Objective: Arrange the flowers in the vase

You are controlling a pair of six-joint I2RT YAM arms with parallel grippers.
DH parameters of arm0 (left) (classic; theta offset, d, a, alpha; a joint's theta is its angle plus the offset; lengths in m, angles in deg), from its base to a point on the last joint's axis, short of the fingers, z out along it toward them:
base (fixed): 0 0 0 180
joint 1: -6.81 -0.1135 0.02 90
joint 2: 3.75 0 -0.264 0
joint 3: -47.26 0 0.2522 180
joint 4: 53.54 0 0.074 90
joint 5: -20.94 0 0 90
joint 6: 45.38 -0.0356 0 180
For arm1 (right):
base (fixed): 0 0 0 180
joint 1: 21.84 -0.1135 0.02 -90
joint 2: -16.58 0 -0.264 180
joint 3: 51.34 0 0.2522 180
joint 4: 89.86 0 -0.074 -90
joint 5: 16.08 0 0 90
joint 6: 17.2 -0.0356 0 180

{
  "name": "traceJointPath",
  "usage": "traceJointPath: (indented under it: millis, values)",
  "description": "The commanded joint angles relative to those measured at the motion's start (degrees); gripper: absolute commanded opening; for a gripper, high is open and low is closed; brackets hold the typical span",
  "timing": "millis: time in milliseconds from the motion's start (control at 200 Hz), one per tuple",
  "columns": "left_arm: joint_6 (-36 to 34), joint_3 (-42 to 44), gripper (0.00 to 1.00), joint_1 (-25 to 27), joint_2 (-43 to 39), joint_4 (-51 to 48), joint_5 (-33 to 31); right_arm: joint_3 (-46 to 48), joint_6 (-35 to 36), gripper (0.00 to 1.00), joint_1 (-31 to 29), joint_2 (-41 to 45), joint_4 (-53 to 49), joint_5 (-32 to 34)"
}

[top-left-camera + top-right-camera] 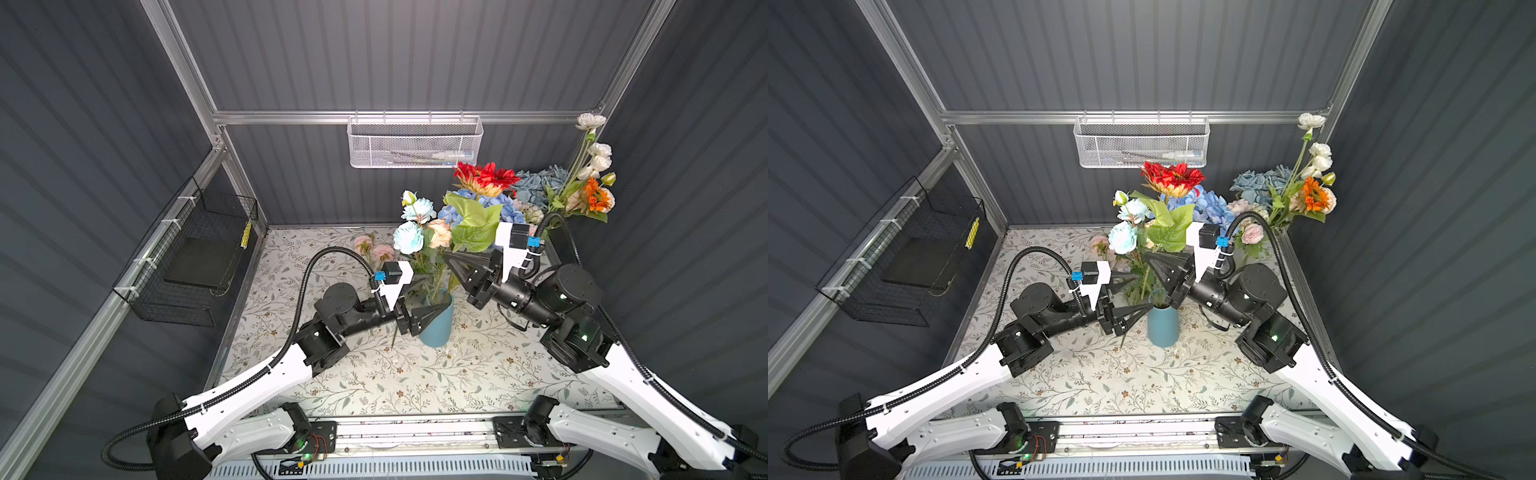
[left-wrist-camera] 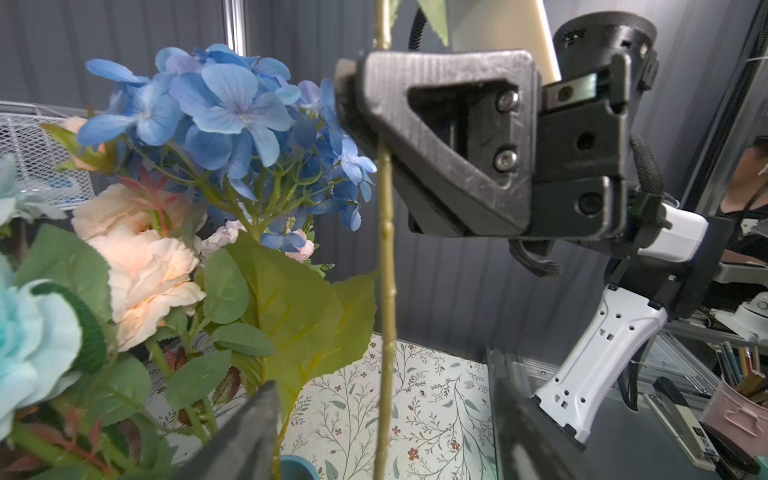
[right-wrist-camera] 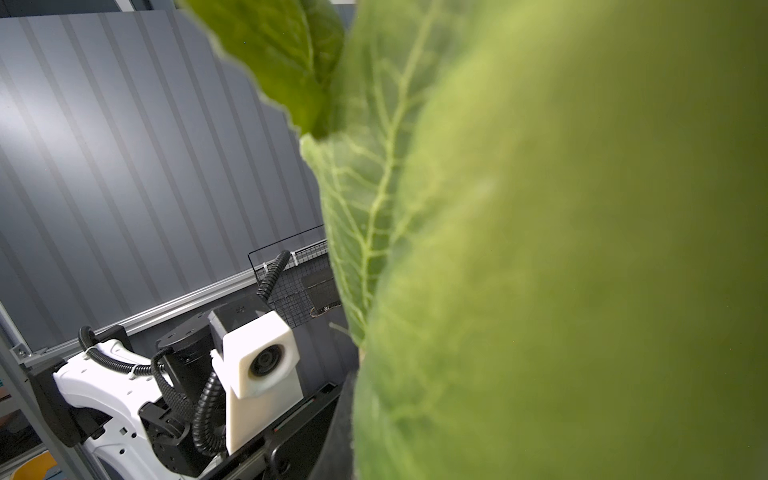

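One teal vase [image 1: 1163, 328] (upright); right gripper [image 1: 1149, 258] pinches one stem [image 2: 388, 249], left gripper [image 1: 1143, 291] stands spread apart.

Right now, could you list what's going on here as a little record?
Vase: teal, upright, middle of the table, already holding several flowers
Right tool: shut on the red flower's yellow-green stem
Left tool: open, beside the vase, holding nothing
Stem end: at the vase mouth; whether inside, unclear
Spare flowers: bunch at far right corner
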Motion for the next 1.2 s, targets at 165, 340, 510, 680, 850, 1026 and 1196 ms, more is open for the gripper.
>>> traceJointPath:
  millis: [165, 340, 510, 680, 850, 1026, 1196]
  values:
    - [2.29, 2.33, 0.99, -1.85, -3.90, -2.08, -11.86, 3.46, 6.13, 0.00, 0.02, 2.74, -3.39, 6.28]
    - [11.83, 7.49, 0.99, -12.45, -5.29, 0.12, -11.10, 6.81, 11.10, 0.00, -0.89, 2.71, -4.16, 9.97]
    - [15.70, 11.61, 0.99, -16.35, -5.18, 1.99, -14.67, 7.22, 19.50, 0.00, -3.59, 0.74, -4.26, 15.56]
    - [20.74, 13.76, 0.99, -20.02, -2.95, 4.01, -14.35, 8.13, 27.06, 0.00, -5.65, -2.58, 0.15, 21.44]
    - [23.31, 15.32, 1.00, -22.38, -2.67, 3.81, -14.61, 11.98, 27.95, 0.00, -5.85, -3.56, 6.48, 23.75]
    - [22.74, 14.59, 0.99, -22.46, -1.47, 2.88, -12.81, 16.17, 26.23, 0.00, -5.87, -4.50, 10.84, 25.55]
    - [22.57, 14.34, 0.99, -22.45, 0.20, 5.18, -8.52, 20.39, 24.36, 0.00, -5.87, -5.66, 14.60, 27.76]
